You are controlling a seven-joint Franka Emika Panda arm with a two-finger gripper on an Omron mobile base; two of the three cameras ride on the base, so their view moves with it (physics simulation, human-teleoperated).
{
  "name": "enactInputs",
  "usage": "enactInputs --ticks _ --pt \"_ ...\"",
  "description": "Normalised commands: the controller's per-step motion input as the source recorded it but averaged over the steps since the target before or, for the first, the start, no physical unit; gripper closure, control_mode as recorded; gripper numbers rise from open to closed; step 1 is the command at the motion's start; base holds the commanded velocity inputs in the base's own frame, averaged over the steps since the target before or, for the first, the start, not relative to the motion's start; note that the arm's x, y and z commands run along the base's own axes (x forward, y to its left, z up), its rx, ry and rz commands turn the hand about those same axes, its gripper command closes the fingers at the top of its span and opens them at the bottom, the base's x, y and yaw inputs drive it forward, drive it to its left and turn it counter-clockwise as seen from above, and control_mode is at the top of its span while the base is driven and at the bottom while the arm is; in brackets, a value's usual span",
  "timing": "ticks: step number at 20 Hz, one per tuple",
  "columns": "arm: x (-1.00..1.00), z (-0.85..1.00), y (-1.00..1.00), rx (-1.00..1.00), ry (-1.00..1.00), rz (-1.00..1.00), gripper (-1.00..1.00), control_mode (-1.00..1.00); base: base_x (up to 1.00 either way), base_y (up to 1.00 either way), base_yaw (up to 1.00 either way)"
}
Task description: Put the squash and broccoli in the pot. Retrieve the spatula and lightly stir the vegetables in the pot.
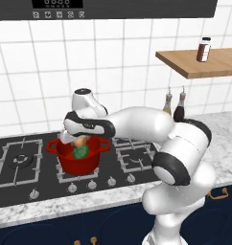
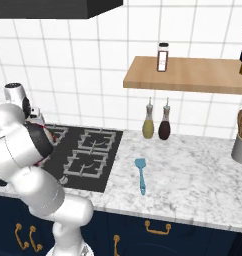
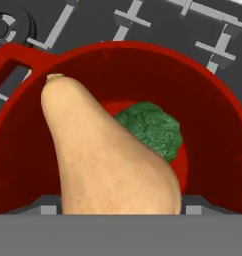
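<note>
The broccoli [image 3: 152,129] lies in the pot [image 1: 65,160], the squash [image 3: 108,160] hangs above it with the end effector's [image 1: 75,139] state untellable, and the spatula [image 2: 141,175] waits on the surface [image 2: 193,170].

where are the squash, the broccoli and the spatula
squash [image 3: 110,160], hand view, middle of its tan body
broccoli [image 3: 152,129], hand view, top of the green clump
spatula [image 2: 141,176], right base view, upper handle just below the blade

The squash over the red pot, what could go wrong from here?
1. The squash hangs above the pot, with the broccoli lying on the bottom beneath it; dropped from here, it may land on the broccoli or knock the rim.
2. The spatula lies far off on the marble counter, so fetching it may need a wide swing past the pot.
</note>
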Motion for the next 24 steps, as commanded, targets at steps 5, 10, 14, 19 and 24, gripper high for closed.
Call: enactInputs --ticks 5,10,14,19,24 --pt "0.3 -0.51 0.05 0.0 0.01 0.0 1.0 -1.0 0.0 0.0 0.0" --pt "0.06 -0.47 0.04 0.0 0.0 -0.01 1.0 -1.0 0.0 0.0 0.0" --pt "0.0 -0.16 0.02 0.0 0.0 -0.03 -1.0 -1.0 0.0 0.0 0.0" --pt "-0.15 0.01 -0.27 0.0 0.0 -0.06 -1.0 -1.0 0.0 0.0 0.0" --pt "-0.23 0.34 -0.17 0.02 0.0 -0.03 -1.0 -1.0 0.0 0.0 0.0"
